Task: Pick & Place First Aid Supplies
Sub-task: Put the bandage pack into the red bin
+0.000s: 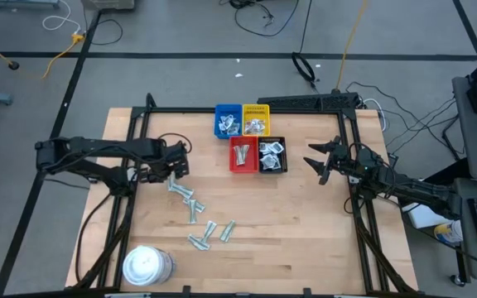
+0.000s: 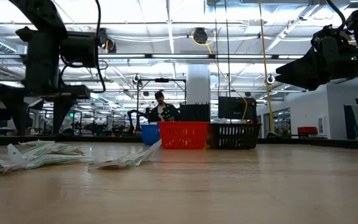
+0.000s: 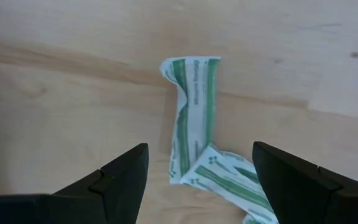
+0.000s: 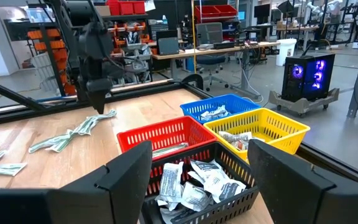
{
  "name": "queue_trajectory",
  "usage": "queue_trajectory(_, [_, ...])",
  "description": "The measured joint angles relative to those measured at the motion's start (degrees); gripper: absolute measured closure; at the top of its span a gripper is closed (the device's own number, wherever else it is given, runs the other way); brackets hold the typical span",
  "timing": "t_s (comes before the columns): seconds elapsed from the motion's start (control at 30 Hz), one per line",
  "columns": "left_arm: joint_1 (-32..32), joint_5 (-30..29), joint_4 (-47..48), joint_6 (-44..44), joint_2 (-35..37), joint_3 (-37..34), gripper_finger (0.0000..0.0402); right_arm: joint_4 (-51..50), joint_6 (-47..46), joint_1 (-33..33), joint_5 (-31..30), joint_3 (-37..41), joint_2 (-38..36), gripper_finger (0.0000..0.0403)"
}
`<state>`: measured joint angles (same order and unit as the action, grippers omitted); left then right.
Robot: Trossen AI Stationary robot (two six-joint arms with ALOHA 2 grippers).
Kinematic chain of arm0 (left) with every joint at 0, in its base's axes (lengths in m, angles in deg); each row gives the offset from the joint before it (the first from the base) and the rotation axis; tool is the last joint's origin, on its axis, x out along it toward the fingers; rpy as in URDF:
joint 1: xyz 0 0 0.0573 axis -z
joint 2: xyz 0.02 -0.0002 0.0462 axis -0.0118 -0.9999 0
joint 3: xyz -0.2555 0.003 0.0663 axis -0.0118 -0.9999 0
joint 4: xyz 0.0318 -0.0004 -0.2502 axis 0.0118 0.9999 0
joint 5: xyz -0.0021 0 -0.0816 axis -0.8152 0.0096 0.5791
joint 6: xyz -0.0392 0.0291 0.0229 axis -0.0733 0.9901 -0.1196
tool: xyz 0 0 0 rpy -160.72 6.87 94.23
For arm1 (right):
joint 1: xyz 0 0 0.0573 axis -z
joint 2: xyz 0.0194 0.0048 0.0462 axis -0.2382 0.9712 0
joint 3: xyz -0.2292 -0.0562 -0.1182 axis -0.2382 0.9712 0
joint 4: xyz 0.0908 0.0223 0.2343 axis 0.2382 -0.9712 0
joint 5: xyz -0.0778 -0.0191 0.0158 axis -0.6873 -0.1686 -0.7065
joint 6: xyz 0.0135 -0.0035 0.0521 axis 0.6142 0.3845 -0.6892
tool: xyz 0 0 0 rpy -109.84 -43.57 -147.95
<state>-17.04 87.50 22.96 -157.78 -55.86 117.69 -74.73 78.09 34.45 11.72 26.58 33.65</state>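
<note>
Left wrist view alone shows left gripper (image 3: 199,180) fingers open, empty, above green-striped packets (image 3: 194,118)

The high view looks straight down on the table (image 1: 305,240). The low view faces level across it. Both share the red tray (image 1: 241,157) (image 2: 183,135).

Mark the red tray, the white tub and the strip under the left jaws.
red tray (image 1: 232,167), high view, its near rim.
white tub (image 1: 146,266), high view, middle of its lid.
green-striped strip (image 3: 194,112), left wrist view, its middle.
</note>
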Motion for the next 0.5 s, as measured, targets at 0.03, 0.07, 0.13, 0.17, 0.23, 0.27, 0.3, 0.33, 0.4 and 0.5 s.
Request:
queue_trajectory(0.03, [0.0, 0.0, -0.1, 0.0, -0.6, -0.1, 0.0108, 0.0, 0.0, 0.0, 0.0, 0.0, 0.0, 0.0143])
queue_trajectory(0.07, [0.0, 0.0, -0.1, 0.0, -1.2, -0.2, 0.0108, 0.0, 0.0, 0.0, 0.0, 0.0, 0.0, 0.0144])
queue_trajectory(0.13, [0.0, 0.0, -0.8, 0.0, -2.4, -0.5, 0.0108, 0.0, 0.0, 0.0, 0.0, 0.0, 0.0, 0.0144])
queue_trajectory(0.17, [0.0, 0.0, -1.4, 0.0, -2.9, -0.6, 0.0108, 0.0, 0.0, 0.0, 0.0, 0.0, 0.0, 0.0143])
queue_trajectory(0.23, [0.0, 0.0, -3.0, 0.1, -4.0, -0.9, 0.0108, 0.0, 0.0, 0.0, 0.0, 0.0, 0.0, 0.0142])
queue_trajectory(0.27, [0.0, 0.0, -3.9, 0.1, -4.6, -1.0, 0.0108, 0.0, 0.0, 0.0, 0.0, 0.0, 0.0, 0.0142])
queue_trajectory(0.3, [0.0, 0.0, -4.7, 0.1, -5.2, -1.1, 0.0108, 0.0, 0.0, 0.0, 0.0, 0.0, 0.0, 0.0142])
queue_trajectory(0.33, [0.0, 0.0, -5.4, 0.1, -5.7, -1.1, 0.0108, 0.0, 0.0, 0.0, 0.0, 0.0, 0.0, 0.0143])
queue_trajectory(0.4, [0.0, 0.0, -6.7, 0.1, -6.5, -1.1, 0.0108, 0.0, 0.0, 0.0, 0.0, 0.0, 0.0, 0.0144])
queue_trajectory(0.5, [0.0, -0.2, -7.5, 0.5, -7.4, -1.1, 0.0108, 0.0, 0.0, 0.0, 0.0, 0.0, 0.0, 0.0143])
